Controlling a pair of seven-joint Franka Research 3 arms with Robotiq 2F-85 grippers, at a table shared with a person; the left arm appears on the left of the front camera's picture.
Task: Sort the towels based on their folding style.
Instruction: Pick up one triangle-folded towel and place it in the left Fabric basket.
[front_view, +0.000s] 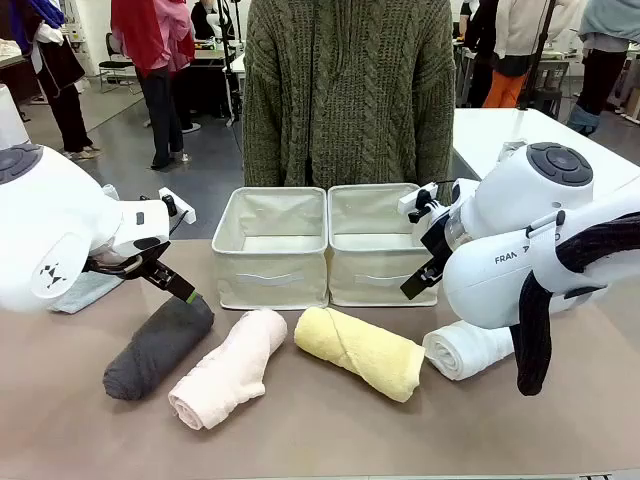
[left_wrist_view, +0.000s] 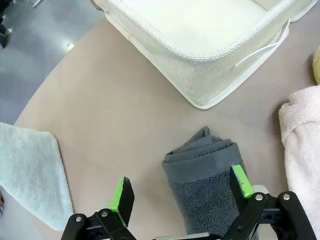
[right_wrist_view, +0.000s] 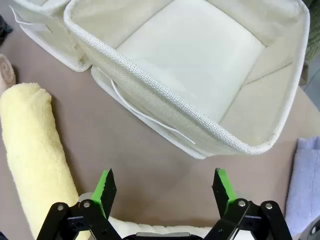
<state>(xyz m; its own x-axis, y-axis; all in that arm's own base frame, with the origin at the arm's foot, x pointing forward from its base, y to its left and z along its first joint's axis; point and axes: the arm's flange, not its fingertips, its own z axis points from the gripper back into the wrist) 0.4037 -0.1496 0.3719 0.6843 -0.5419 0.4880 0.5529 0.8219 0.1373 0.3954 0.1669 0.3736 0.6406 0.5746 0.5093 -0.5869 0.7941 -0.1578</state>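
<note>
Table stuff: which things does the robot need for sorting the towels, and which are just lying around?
For the job: dark grey roll, pale pink roll, yellow roll, white roll, pale teal towel, light blue towel; probably also the left cream bin and right cream bin.
Just there: the person's knitted sweater, the white table behind.

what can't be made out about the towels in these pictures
1. white towel: in the front view, the right arm covers its right end.
2. pale towel at the far left: in the front view the left arm hides most of it, and the left wrist view cuts it at the edge. Its fold is unclear.
3. pale bluish cloth: in the right wrist view it is cut off by the right edge. Its shape is unclear.
</note>
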